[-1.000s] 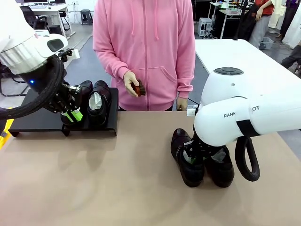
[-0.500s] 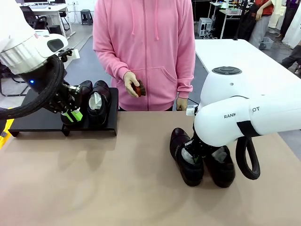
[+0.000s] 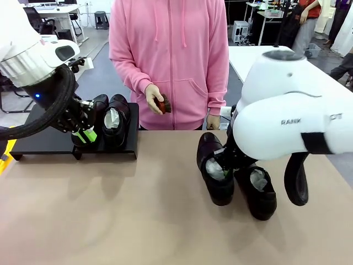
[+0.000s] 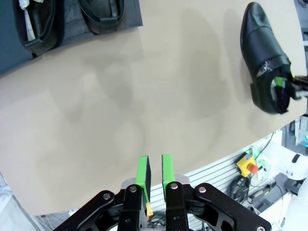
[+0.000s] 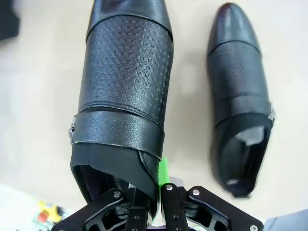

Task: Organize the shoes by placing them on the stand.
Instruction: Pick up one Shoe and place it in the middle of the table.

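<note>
Front view: the right fingers (image 3: pixel 226 161) are clamping the rim of one shoe (image 3: pixel 214 179), well to the right of the stand (image 3: pixel 41 142). Whether its sole is clearing the counter (image 3: pixel 138 215) I cannot tell. A second shoe (image 3: pixel 258 194) is lying just past it, farther from the stand. Two more shoes (image 3: pixel 116 118) are sitting side by side at the stand's right end, and the left fingers (image 3: pixel 87 135) are hovering high over the bare counter, well short of them. Behind the stand's right end, a person (image 3: pixel 168 55) in a pink hoodie is holding a brush (image 3: pixel 162 104).

Left wrist view: the left fingers are standing almost together, with nothing between them.

Right wrist view: the right fingers are pinching the wall of the shoe's opening at the heel end.

With a grip that far back, the toe is likely to sag or swing. The lift should be high enough to clear the stand's edge. The carry should be slow, ending on the free stretch left of the pair, toe pointing the same way. The left arm is hovering short of that spot.

The counter is tan, matte and bare around the shoes. White tables (image 3: pixel 276 66) and office chairs (image 3: pixel 33 19) are showing behind the stand.
</note>
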You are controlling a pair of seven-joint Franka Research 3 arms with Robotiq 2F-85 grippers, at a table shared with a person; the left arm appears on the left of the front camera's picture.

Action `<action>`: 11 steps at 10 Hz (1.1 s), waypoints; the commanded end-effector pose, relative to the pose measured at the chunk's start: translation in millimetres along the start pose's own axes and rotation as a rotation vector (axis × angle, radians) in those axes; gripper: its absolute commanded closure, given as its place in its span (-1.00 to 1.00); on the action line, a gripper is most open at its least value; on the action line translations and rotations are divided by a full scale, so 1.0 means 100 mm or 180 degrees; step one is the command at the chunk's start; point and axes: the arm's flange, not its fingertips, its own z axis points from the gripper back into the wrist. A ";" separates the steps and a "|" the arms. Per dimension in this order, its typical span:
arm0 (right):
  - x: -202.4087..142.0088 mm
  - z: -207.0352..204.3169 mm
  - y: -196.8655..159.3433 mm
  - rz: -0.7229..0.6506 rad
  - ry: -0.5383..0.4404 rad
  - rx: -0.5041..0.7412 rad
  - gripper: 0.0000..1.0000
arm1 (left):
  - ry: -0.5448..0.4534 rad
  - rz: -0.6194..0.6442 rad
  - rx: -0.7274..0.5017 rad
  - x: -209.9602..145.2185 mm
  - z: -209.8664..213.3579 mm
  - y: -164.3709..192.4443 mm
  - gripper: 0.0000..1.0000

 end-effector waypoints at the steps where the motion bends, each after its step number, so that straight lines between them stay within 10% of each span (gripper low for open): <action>1: -0.29 0.22 0.28 0.0064 0.0077 0.0375 1.00 | -0.0036 -0.0013 -0.0056 -0.01 0.00 0.00 0.63; 6: -0.54 -0.49 1.48 0.0060 0.0201 0.0559 1.00 | -0.0036 -0.0013 -0.0056 -0.01 0.00 0.00 0.63; 10: -0.44 -0.85 1.66 -0.0233 0.0262 0.0523 1.00 | -0.0036 -0.0013 -0.0056 -0.01 0.00 0.00 0.63; 11: -0.43 -0.88 1.64 -0.0271 0.0326 0.0546 0.71 | -0.0036 -0.0013 -0.0056 -0.01 0.00 0.00 0.63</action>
